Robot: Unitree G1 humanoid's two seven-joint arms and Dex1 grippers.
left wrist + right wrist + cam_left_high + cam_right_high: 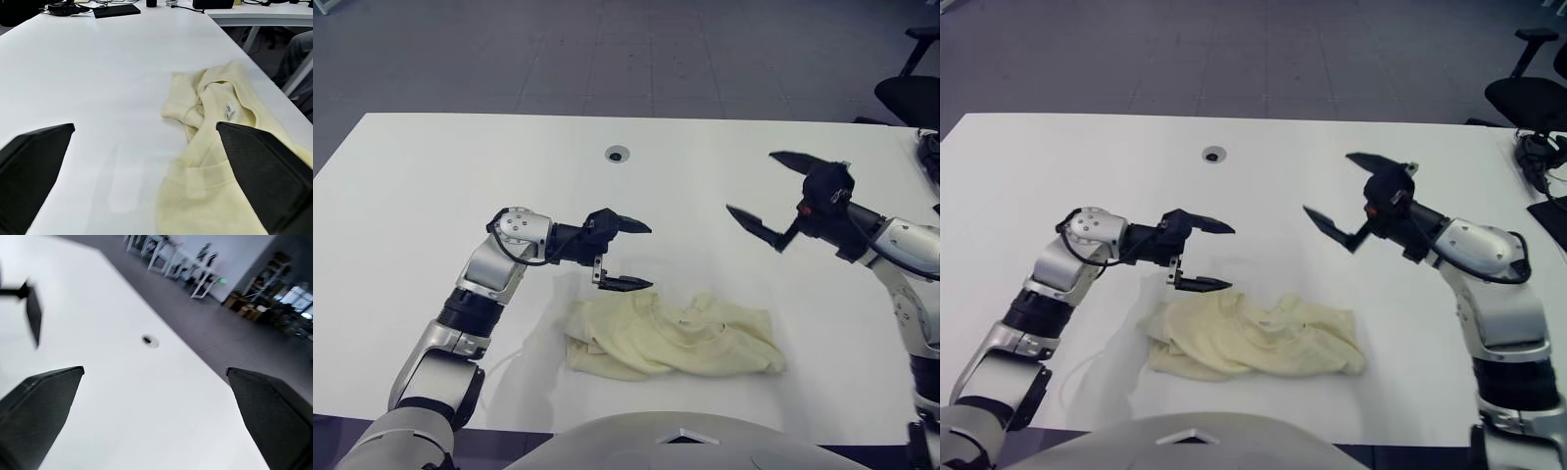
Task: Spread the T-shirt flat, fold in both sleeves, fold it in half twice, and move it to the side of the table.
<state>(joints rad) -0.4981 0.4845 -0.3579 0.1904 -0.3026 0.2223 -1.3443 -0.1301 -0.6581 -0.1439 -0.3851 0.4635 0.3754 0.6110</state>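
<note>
White table (431,176), crumpled T-shirt (675,338): left gripper (646,257) gapes empty just over its left edge; right gripper (750,182) likewise, farther off.

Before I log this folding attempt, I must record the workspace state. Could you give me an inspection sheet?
Surface: white table, round hole near far edge.
Job's things: T-shirt crumpled, not spread, near front edge.
Clutter: flat black item at right edge.
Grippers: left gripper by T-shirt's left end, jaws open; right gripper raised above table, jaws open.
Cables: black bundle at right edge.
Surroundings: grey floor, black chair.
</note>
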